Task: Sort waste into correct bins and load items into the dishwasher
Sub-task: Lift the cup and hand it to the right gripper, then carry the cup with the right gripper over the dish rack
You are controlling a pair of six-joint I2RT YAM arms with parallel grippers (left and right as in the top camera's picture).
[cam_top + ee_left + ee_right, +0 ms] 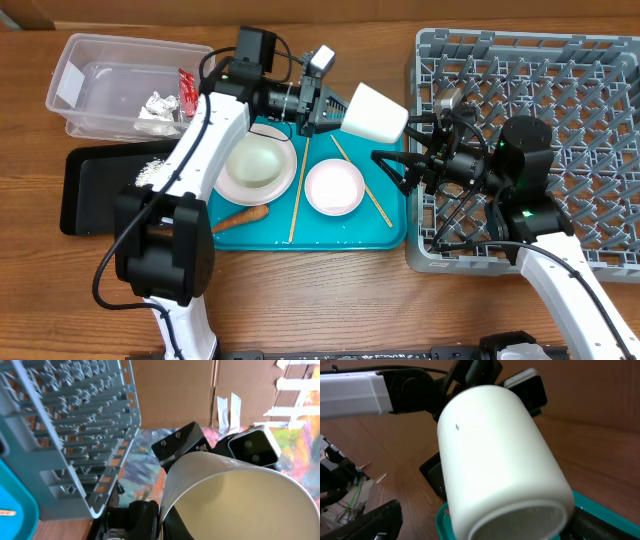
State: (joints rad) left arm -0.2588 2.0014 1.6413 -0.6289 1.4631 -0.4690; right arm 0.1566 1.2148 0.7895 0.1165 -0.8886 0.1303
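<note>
The left hand is closed on the rim of the small white cup, holding it tilted on its side in the air over the far right corner of the teal tray, mouth toward the arm. The right hand sits just beside the cup, at the left edge of the grey dish rack, fingers spread and empty; whether they touch the cup is hard to tell. The large bowl, smaller bowl, chopsticks and carrot lie on the tray
</note>
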